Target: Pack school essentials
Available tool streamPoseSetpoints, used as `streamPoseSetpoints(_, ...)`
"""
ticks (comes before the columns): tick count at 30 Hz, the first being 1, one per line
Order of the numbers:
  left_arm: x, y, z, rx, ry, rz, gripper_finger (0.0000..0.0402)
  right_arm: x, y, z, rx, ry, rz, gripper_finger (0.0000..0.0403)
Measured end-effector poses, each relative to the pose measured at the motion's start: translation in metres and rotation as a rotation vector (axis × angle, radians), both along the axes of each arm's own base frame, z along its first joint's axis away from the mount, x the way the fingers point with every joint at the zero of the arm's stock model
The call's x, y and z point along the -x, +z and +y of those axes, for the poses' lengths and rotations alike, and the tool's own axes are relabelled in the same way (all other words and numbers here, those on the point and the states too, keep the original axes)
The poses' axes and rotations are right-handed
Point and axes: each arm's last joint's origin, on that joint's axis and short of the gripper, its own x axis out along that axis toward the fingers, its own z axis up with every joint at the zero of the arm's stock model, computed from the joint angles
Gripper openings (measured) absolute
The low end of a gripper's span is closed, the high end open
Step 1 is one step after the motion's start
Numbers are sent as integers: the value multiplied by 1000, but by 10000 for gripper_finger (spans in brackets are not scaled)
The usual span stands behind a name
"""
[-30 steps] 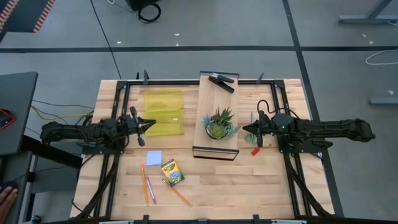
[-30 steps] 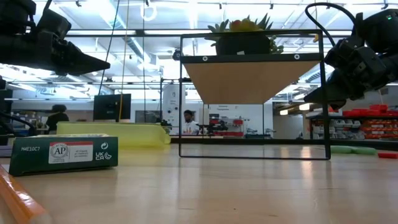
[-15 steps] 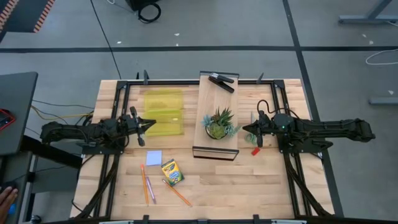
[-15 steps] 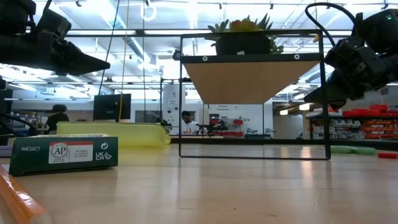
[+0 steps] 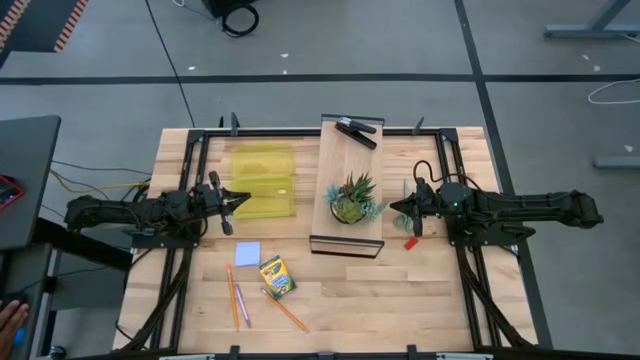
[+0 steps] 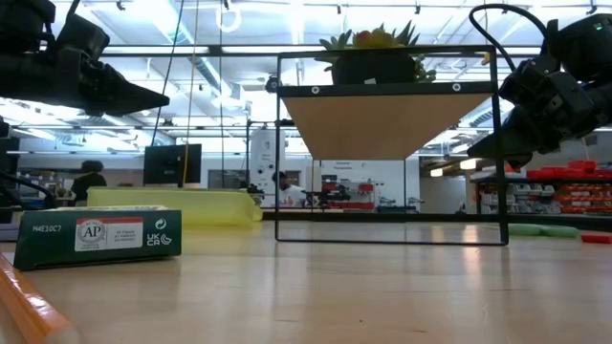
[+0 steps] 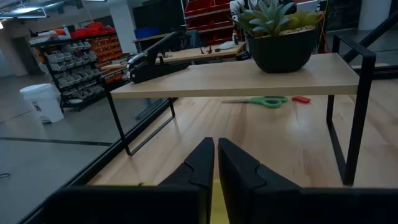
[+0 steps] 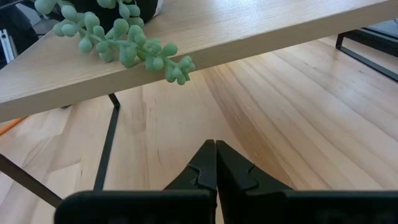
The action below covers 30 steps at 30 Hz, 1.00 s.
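The yellow-and-green crayon box (image 5: 277, 277) lies flat near the table's near edge, its side facing the low view (image 6: 96, 234). The pale blue square pad (image 5: 247, 254) lies beside it. Thin orange and pink pencils (image 5: 236, 297) and another orange pencil (image 5: 288, 313) lie on the wood. A tiny red block (image 5: 410, 241) lies by the right gripper. My left gripper (image 5: 243, 199) hovers shut over the yellow tray's near-left corner (image 7: 215, 163). My right gripper (image 5: 393, 209) hovers shut beside the shelf (image 8: 215, 157). Both hold nothing.
A flat yellow tray (image 5: 264, 182) lies left of a wooden shelf on a black frame (image 5: 348, 184). On the shelf stand a green spiky potted plant (image 5: 351, 199) and a black stapler (image 5: 357, 130). Green scissors (image 7: 264, 101) lie beyond the shelf. Bare wood lies at the near right.
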Motion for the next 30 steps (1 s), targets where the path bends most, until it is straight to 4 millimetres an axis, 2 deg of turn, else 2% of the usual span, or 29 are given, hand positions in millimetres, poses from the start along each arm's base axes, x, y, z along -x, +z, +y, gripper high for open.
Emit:
streamPoseSetpoints(14,0,0,0,0,0,0,28,0,0,0,0,0,0,8)
streamPoseSetpoints(23,0,0,0,0,0,0,39,0,0,0,0,0,0,8)
streamPoseSetpoints(30,0,0,0,0,0,0,29,0,0,0,0,0,0,8)
